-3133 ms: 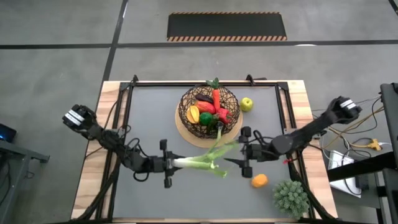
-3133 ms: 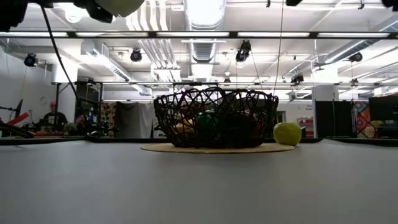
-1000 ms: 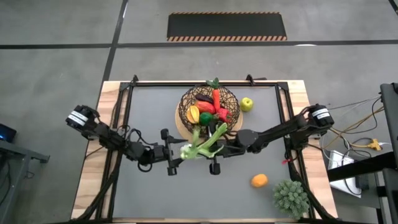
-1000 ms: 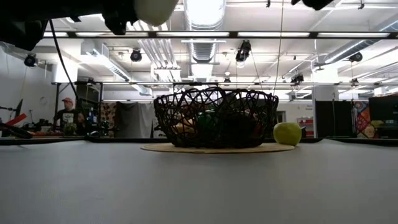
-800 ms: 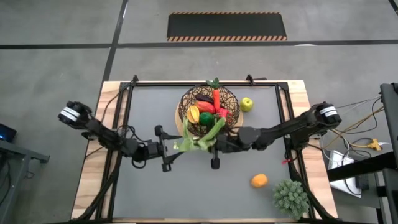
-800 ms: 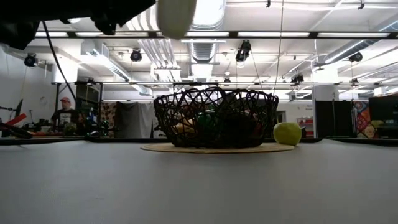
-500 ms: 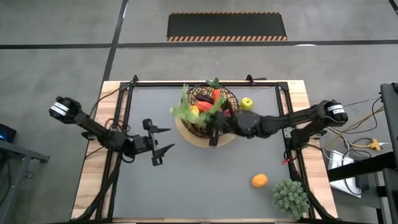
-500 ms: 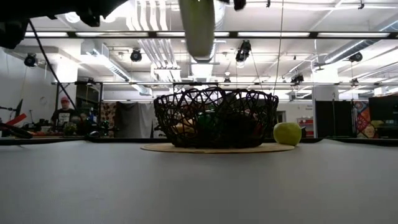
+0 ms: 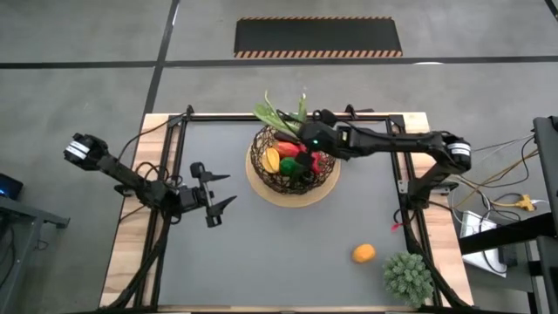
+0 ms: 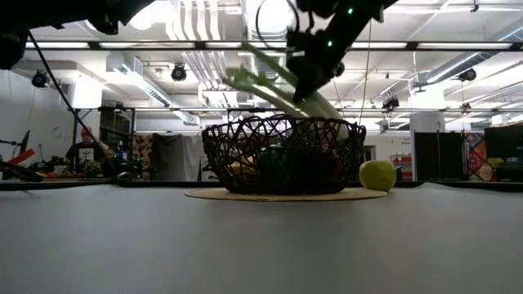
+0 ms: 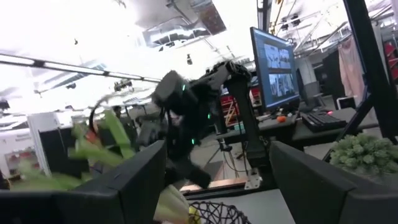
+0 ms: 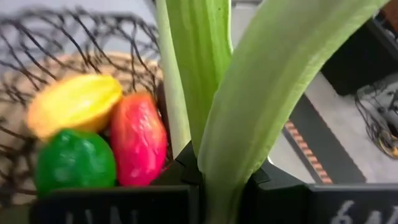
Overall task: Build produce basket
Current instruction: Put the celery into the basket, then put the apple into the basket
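Right gripper (image 9: 307, 137) over basket (image 9: 294, 160), clamped on leek (image 10: 282, 86) partway along stalk. Leek long axis tilted: white root end down inside basket rim, green leaves fanning up and out past basket's far-left rim. Likely next: tip stalk lower across basket, then release. Left gripper (image 9: 212, 189) left of basket, well apart, fingers spread wide, empty. Right arm nearer by far. Orange (image 9: 364, 253) on table, front-right of basket, apart.
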